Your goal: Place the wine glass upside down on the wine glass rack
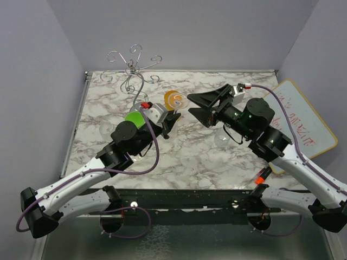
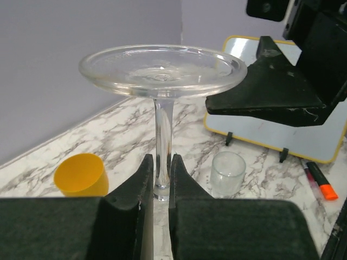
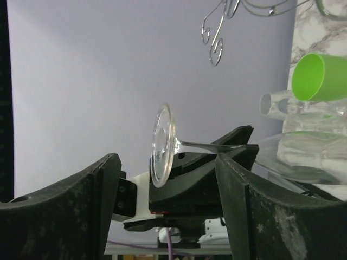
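The marbled worktop (image 1: 190, 157) carried a rack (image 1: 142, 81), yellow cup (image 2: 81, 174), green cup (image 1: 134, 118), small glass (image 2: 227, 172), whiteboard (image 1: 298, 122) and marker (image 2: 321, 187).

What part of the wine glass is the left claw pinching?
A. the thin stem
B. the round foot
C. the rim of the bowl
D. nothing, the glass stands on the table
A: in the left wrist view the left gripper is shut on the stem of the wine glass, with the round foot free above the fingers.
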